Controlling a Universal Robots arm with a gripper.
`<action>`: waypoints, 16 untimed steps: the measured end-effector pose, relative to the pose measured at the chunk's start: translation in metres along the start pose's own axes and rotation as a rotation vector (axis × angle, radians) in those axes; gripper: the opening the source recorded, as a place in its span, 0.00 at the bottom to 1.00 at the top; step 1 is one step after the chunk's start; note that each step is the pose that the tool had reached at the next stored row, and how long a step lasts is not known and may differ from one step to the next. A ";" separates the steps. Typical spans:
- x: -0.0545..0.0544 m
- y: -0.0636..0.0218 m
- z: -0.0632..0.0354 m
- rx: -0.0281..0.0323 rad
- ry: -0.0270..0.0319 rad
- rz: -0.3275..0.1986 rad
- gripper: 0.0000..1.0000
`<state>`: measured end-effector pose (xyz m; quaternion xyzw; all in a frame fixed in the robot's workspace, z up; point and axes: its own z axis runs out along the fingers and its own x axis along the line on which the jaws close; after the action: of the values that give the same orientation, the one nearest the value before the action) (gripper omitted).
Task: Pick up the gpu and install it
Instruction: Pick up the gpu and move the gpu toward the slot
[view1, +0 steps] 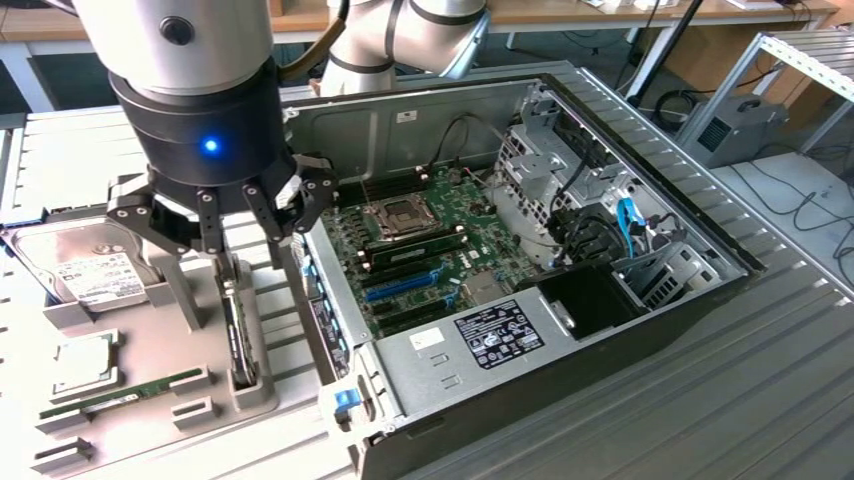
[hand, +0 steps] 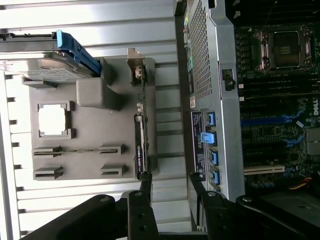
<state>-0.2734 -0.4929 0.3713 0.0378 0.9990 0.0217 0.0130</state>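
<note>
A ribbed, pale grey metal worktop (view1: 747, 400) carries everything. Wooden desks and loose cables stand at the far side.

In the middle lies an open computer case (view1: 641, 330), a black and bare-steel box with its side panel off. Inside is a green motherboard (view1: 427, 240) with a square silver CPU socket (view1: 400, 213) and long blue expansion slots (view1: 400, 285). At the near end of the case sits a boxy steel power supply (view1: 494, 335) with a black label.

On the exterior view's left, just beside the case, sits a matt grey moulded holder (view1: 147, 420) with raised blocks and slots. It holds these parts:
- A silver hard drive (view1: 87, 270) with a white label leans at its far end.
- A square CPU chip (view1: 83, 365) lies flat in a recess.
- A long narrow green RAM stick (view1: 127, 392) lies nearer.

The gpu (view1: 238, 335) stands on edge in a slot along the side of the holder closest to the case. It shows as a thin dark strip. In the wrist view the gpu (hand: 141, 145) reads the same way, a slim dark edge with a metal bracket at one end.

The arm's round silver and black wrist, with a blue light, hangs over the holder. The claw (view1: 238, 245) is above the gpu, its black linked fingers spread apart and gripping nothing. In the wrist view the claw (hand: 170, 182) is open too. One fingertip (hand: 146, 180) lines up with the end of the card, and the other is towards the case wall (hand: 210, 75).
</note>
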 end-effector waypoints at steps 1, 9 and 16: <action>0.000 0.0000 0.0001 0.0001 0.0001 0.000 0.42; 0.002 -0.0002 0.0017 -0.0002 -0.0002 0.000 0.42; 0.004 -0.0004 0.0028 -0.0001 -0.0001 0.000 0.42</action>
<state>-0.2771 -0.4929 0.3684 0.0379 0.9990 0.0217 0.0131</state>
